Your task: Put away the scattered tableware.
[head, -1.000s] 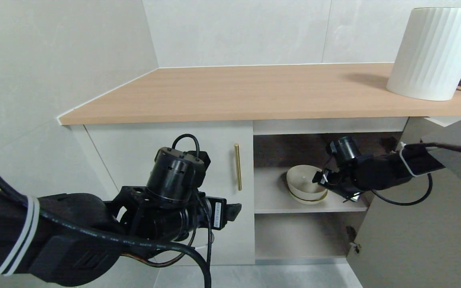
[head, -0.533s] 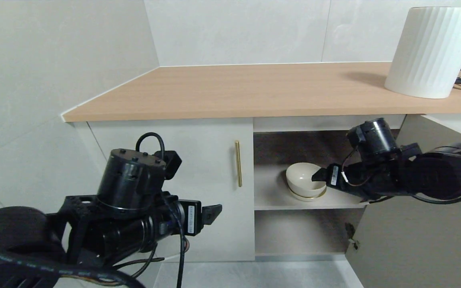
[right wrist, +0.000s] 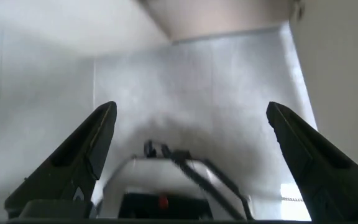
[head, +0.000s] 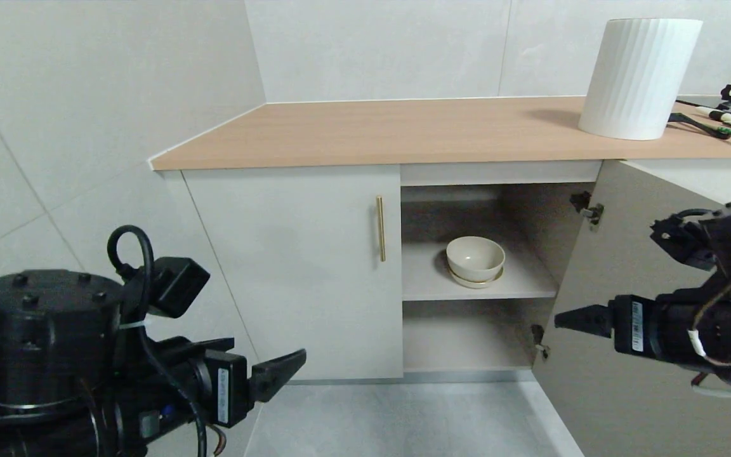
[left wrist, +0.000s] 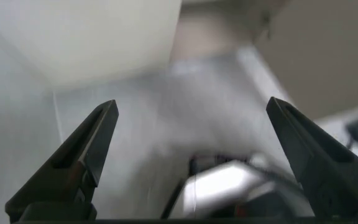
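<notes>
Under bowl (head: 475, 256) — dish (head: 467, 282), mostly hidden

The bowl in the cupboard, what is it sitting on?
The bowl sits on a small plate, and that rests on the cupboard's upper shelf. Only the plate's rim peeks out; the bowl covers its middle.

You are in a kitchen. A wood-grain countertop (head: 403, 130) runs into a corner of pale tiled walls (head: 372, 44). Under the countertop, a white cabinet (head: 296, 266) has one closed door with a slim brass handle (head: 380, 228). Its other door (head: 619, 241) stands open on a shelf (head: 429, 282) holding a cream bowl (head: 474, 257) on a plate (head: 467, 283). At the countertop's right end stand a white ribbed container (head: 638, 76) and some utensils (head: 717, 124).
</notes>
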